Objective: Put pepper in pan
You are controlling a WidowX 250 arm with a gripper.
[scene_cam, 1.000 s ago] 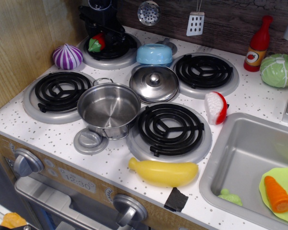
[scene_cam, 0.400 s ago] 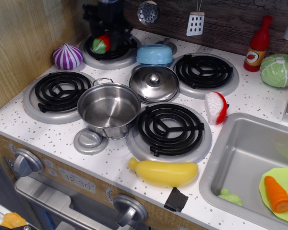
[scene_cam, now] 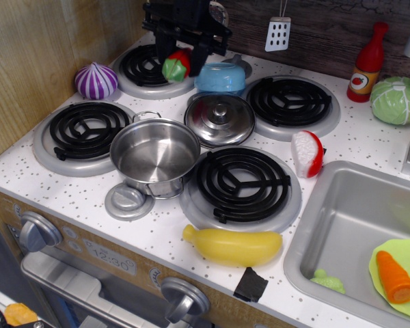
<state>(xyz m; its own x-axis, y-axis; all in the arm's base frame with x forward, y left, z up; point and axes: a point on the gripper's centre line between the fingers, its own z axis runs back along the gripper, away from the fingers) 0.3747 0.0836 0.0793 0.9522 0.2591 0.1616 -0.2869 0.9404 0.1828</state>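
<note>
Since a second ago I have lifted off the back-left burner and carried my load toward three o'clock; my black gripper now hangs above that burner's right edge, beside the light-blue bowl, where earlier it sat low over the burner's centre. My fingers are closed on the small glossy red toy pepper with the green stem end, which is off the stovetop, green end pointing toward seven o'clock. Nothing else on the counter has shifted. From the left: the purple-and-white striped onion sits at nine o'clock of the back-left burner. The shiny round stainless-steel pan with wire loop handles stands between the two front burners at six o'clock from me, and I see only bare metal inside it. The domed steel lid with a knob lies just beside the pan at its one o'clock. I cannot see into the bowl. At the far right, the grey sink holds a lime-green plate with an orange carrot on it, and a small pale-green piece beside the plate.
</note>
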